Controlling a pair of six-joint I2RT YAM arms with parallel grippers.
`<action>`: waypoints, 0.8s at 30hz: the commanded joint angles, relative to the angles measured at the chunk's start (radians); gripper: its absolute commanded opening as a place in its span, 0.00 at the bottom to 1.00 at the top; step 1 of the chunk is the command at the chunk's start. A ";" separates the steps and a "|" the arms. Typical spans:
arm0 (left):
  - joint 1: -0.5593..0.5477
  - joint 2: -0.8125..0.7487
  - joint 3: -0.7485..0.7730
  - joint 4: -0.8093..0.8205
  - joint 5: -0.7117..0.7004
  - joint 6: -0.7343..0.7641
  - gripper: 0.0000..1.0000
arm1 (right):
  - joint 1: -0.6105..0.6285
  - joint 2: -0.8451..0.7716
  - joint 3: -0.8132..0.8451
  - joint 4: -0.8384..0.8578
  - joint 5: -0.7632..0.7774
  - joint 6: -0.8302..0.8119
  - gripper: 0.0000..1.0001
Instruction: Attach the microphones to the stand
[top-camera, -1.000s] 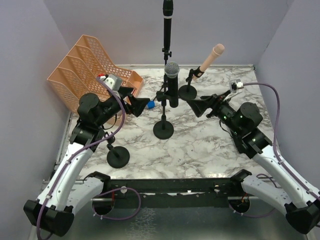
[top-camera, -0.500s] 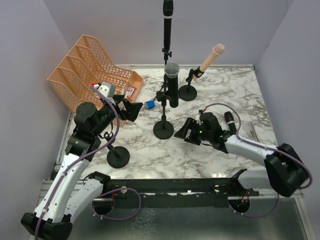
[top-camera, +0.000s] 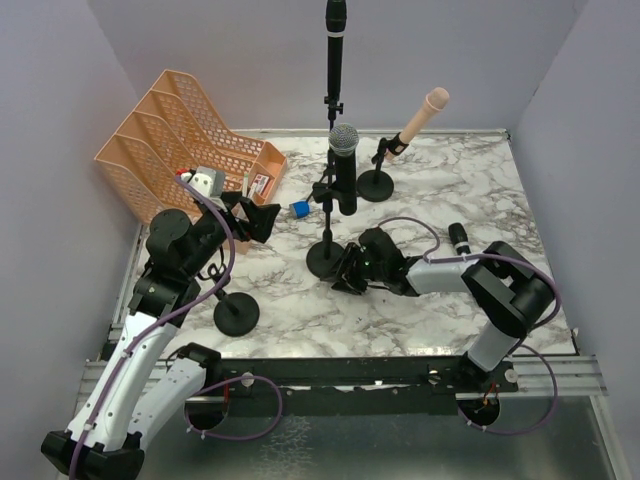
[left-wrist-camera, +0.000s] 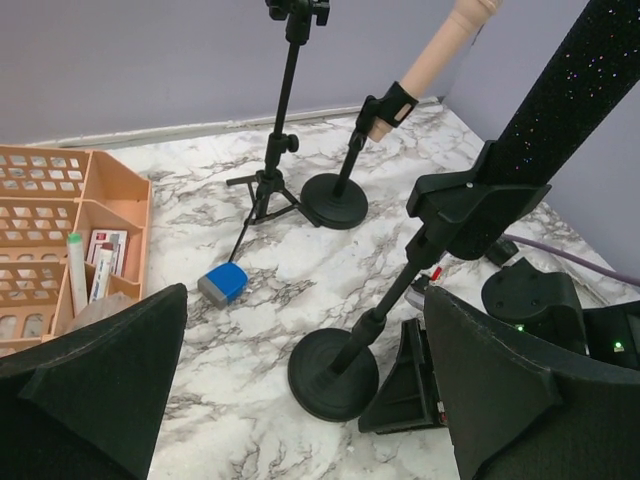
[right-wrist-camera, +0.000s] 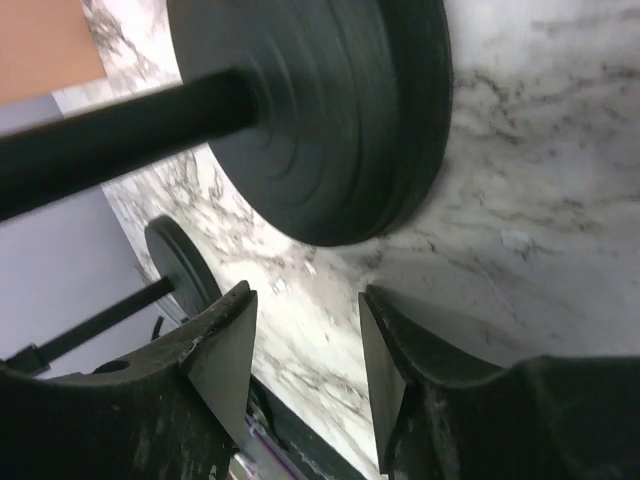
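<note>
Four stands share the marble bench (top-camera: 420, 310). At its far left corner sits an orange file organizer (top-camera: 150, 130). Just right of it the left gripper (top-camera: 258, 215) hangs above the bench, its jaws spread wide with nothing between them. Toward the near left edge stands a bare stand (top-camera: 236, 313) on a round base, with no microphone on it. A small blue block (top-camera: 299, 209) lies on the marble right of the left gripper.

At the middle, the center stand (top-camera: 326, 260) carries the black microphone with the silver mesh head (top-camera: 344, 175), upright in its clip. Behind it the tall tripod stand (top-camera: 333, 110) holds a second black microphone (top-camera: 335, 40) upright and high.

The right gripper (top-camera: 345, 278) lies low over the bench, just beside the center stand's round base on its right. Its jaws are apart and close on nothing; whether they touch the base I cannot tell.

Further right, toward the far edge, the pink microphone (top-camera: 423, 115) tilts rightward in its stand (top-camera: 375, 185). The last black microphone (top-camera: 458, 238) lies on the bench beside the right arm, partly hidden.
</note>
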 joint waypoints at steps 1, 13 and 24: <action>0.001 -0.015 0.008 -0.040 -0.036 -0.003 0.99 | 0.003 0.052 0.048 0.019 0.104 0.038 0.49; 0.001 -0.010 0.060 -0.221 -0.125 -0.006 0.99 | -0.105 0.164 0.177 0.068 0.156 0.001 0.48; 0.001 -0.025 0.094 -0.454 -0.248 -0.024 0.99 | -0.142 0.312 0.358 0.054 0.114 -0.089 0.49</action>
